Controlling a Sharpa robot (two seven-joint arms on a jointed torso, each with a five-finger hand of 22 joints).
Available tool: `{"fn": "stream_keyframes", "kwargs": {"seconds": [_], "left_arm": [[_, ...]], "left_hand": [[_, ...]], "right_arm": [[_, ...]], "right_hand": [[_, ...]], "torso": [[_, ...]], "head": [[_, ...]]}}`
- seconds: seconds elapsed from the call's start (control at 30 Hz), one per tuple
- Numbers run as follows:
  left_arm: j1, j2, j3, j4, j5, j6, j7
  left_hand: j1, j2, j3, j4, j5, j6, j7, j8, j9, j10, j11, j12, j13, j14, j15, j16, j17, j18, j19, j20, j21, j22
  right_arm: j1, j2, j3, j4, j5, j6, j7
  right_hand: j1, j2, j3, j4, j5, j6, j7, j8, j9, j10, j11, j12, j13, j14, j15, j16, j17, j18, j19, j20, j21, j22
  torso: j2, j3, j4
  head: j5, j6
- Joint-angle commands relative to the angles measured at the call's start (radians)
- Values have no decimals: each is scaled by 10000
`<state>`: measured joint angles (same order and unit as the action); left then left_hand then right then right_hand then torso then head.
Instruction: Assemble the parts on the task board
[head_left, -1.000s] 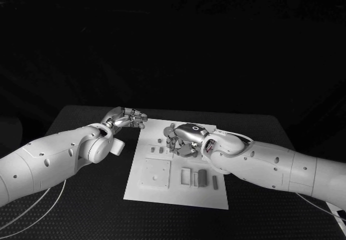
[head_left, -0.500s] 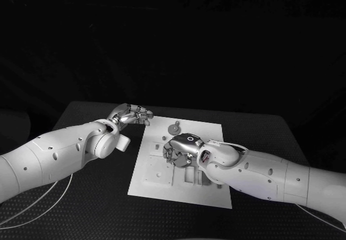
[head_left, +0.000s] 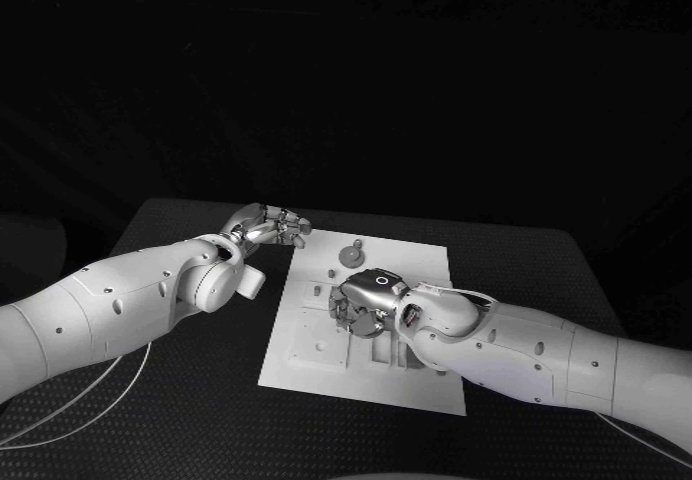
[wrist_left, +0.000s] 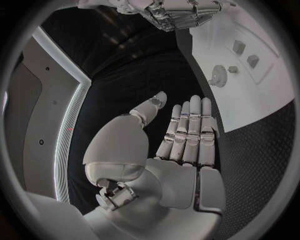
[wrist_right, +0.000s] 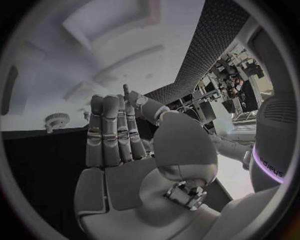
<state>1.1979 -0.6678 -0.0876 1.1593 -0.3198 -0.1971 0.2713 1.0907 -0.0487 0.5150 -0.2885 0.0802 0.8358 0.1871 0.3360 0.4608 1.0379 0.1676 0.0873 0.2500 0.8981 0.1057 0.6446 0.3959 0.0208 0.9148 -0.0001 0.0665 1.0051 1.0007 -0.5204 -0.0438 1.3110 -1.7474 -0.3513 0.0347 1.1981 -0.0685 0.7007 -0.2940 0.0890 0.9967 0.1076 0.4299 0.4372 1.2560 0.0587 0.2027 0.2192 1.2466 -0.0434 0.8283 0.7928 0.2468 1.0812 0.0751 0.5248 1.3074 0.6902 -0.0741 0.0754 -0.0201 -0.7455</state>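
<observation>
The task board lay lengthwise away from the robot, under the right hand, whose fingers were curled toward the thumb, holding a small part. Beside the board's far corner, the left hand hovered flat and empty. The left wrist view showed a gear-like part ahead of its fingers.
</observation>
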Motion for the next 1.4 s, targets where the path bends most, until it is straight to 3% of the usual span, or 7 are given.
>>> {"fn": "stream_keyframes", "kwargs": {"seconds": [0.03,0.33,1.07,1.4], "left_arm": [[10,22,9,15,66,20,68],[10,47,9,10,66,34,67],[9,65,9,-12,66,94,57],[9,64,9,-28,66,116,50]], "left_hand": [[-116,3,-47,20,-1,-101,0,34,-13,-68,5,-33,-15,-73,18,-60,13,96,10,70,3,-17],[-119,3,-48,20,-1,-103,0,37,-15,-68,5,-33,-18,-74,21,-67,23,98,8,73,4,-23],[-130,14,-48,24,-1,-110,2,45,-21,-74,7,-33,-24,-79,26,-88,47,101,2,79,6,-37],[-135,15,-50,24,-2,-114,3,49,-24,-77,9,-34,-28,-82,28,-97,57,102,-2,82,6,-44]], "right_arm": [[-23,32,-35,-29,-217,13,-4],[-69,75,-134,-97,-249,19,0],[-124,263,-181,-385,-422,247,-183],[-157,286,-196,-429,-510,88,-244]], "right_hand": [[63,-5,80,0,66,47,23,62,20,36,1,50,18,6,-76,56,2,150,8,-40,56,254],[64,-6,81,0,66,47,23,61,28,38,0,47,28,10,-77,57,0,150,8,-43,67,253],[64,-4,83,0,66,45,23,57,45,39,-1,38,49,17,-79,57,-6,150,10,-49,94,253],[62,0,83,0,66,43,23,55,53,38,-1,34,58,18,-78,56,-9,150,9,-51,106,253]], "torso": [[-2,4,2],[2,-2,-4],[2,-1,-1],[4,6,-6]], "head": [[-18,-22],[-6,-27],[42,-78],[51,-73]]}}
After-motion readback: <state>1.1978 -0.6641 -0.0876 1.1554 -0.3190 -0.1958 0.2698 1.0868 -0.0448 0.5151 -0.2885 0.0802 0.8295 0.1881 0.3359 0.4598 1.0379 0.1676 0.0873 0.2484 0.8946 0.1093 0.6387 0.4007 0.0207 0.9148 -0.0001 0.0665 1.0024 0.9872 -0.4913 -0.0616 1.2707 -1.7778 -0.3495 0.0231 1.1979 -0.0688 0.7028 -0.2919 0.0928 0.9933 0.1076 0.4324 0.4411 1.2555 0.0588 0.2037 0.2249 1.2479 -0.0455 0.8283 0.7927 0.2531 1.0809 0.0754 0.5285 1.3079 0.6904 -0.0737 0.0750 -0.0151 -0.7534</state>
